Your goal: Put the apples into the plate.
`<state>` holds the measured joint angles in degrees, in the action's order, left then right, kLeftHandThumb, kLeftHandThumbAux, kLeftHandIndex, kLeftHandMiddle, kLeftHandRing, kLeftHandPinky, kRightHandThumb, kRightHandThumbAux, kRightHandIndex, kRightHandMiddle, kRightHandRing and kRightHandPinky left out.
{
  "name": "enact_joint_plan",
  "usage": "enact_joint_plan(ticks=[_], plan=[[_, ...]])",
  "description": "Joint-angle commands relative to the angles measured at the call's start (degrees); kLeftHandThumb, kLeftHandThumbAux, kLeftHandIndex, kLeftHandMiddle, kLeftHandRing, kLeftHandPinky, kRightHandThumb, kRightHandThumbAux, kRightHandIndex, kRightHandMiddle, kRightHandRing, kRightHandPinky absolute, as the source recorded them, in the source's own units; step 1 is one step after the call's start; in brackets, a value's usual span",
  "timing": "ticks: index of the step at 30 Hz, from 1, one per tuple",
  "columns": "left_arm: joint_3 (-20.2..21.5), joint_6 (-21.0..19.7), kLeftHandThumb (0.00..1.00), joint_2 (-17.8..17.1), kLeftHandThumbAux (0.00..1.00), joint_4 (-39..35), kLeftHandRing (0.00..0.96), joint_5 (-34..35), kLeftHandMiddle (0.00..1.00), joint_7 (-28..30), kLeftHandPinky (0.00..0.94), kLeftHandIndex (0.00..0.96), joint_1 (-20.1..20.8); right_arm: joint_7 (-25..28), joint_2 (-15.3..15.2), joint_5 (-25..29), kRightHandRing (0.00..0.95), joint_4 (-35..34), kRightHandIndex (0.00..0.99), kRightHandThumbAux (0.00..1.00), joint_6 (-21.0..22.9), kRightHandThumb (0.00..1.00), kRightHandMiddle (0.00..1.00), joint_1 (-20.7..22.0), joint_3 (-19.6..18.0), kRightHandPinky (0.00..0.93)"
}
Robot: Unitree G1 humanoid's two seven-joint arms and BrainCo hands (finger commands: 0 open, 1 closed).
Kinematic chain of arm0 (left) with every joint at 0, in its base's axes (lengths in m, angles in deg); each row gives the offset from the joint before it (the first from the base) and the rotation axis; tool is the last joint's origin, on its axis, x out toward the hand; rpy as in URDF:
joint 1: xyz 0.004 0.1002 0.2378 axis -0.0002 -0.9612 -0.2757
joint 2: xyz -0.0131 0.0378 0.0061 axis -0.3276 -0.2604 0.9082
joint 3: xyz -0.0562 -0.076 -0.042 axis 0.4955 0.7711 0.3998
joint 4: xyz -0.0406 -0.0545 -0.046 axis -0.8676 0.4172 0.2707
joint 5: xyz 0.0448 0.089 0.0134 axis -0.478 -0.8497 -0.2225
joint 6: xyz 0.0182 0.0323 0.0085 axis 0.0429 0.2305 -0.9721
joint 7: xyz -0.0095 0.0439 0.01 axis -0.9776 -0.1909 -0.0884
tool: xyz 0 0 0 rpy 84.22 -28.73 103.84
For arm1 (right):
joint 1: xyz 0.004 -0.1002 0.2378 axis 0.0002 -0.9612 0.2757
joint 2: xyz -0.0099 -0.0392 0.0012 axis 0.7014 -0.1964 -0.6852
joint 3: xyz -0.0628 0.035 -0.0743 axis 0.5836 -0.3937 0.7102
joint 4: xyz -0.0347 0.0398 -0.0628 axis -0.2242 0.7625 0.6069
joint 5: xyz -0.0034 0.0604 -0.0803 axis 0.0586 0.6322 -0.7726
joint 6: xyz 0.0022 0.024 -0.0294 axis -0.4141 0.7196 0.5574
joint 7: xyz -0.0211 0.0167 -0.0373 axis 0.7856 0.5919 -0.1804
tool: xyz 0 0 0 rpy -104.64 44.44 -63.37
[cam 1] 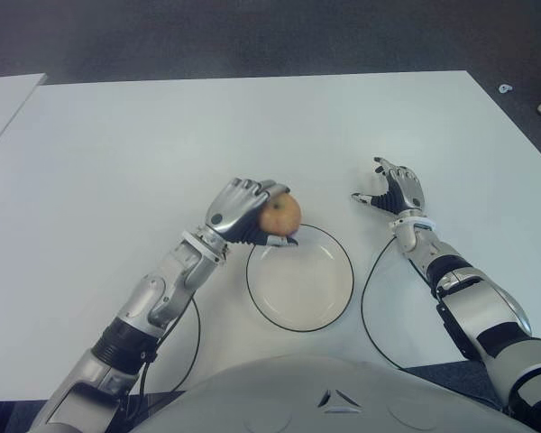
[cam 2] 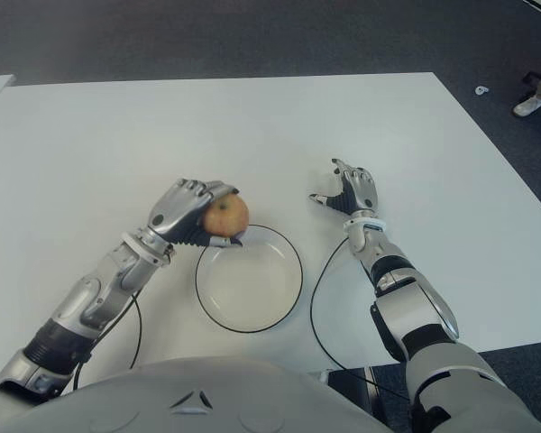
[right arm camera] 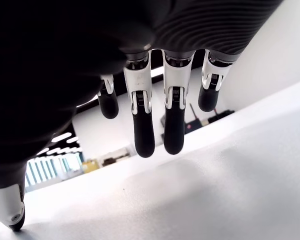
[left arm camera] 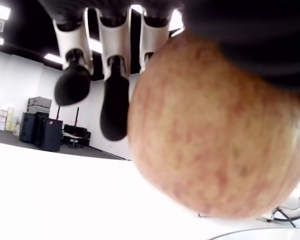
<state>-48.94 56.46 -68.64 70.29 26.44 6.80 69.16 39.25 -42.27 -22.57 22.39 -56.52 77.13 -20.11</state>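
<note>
- Table (cam 1: pixel 117 144): white, fills most of the eye views; dark floor shows along the upper edge of the frame.
- Left arm and left hand (cam 1: pixel 242 209): arm enters from the lower left of the frame, hand at centre, fingers (cam 1: pixel 252 189) clamped over the apple from above and the side.
- Right arm and right hand (cam 1: pixel 392 191): arm enters from the lower right of the frame, hand right of centre, just right of the plate; fingers (right arm camera: pixel 142 130) apart and loosely hanging, holding nothing, idle.
- Plate (cam 1: pixel 338 298): white with a dark rim, lower centre of the frame, nothing lying in it.
- Cables (cam 1: pixel 368 298): thin dark loops on the table, one on each side of the plate.
- Apple (cam 1: pixel 279 215): one only, reddish-yellow, held at the plate's upper-left rim, over the edge rather than the middle; the left wrist view shows it filling the grip.
- Risk, as judged: released here, the apple may strike the rim and roll out onto the table, or tip the plate; the cause would be the off-centre position. A high drop could also bounce the fruit out.
</note>
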Motion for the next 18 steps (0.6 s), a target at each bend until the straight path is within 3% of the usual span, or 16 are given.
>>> enact_joint_plan(ticks=[1,5,18], plan=[[-1.7,1.19,0.845,1.2,0.666,2.42,0.793,-0.57,0.525,-0.18,0.748,0.411,0.1,3.03,6.46,-1.99,0.284,3.78,0.113,0.603,2.86,0.35,0.309,-6.77,2.56,0.034],[-2.29,1.53,0.845,1.58,0.666,2.69,0.78,-0.86,0.521,-0.46,0.737,0.412,-0.05,4.79,8.83,-2.01,0.243,4.9,0.115,0.599,5.02,0.335,0.284,-5.7,2.73,0.026],[-3.54,-0.76,0.844,2.91,0.666,-0.73,0.737,-0.93,0.511,2.84,0.699,0.416,-4.21,4.65,8.08,-1.09,0.234,5.02,0.126,0.579,3.61,0.361,0.288,-6.09,1.73,0.069]])
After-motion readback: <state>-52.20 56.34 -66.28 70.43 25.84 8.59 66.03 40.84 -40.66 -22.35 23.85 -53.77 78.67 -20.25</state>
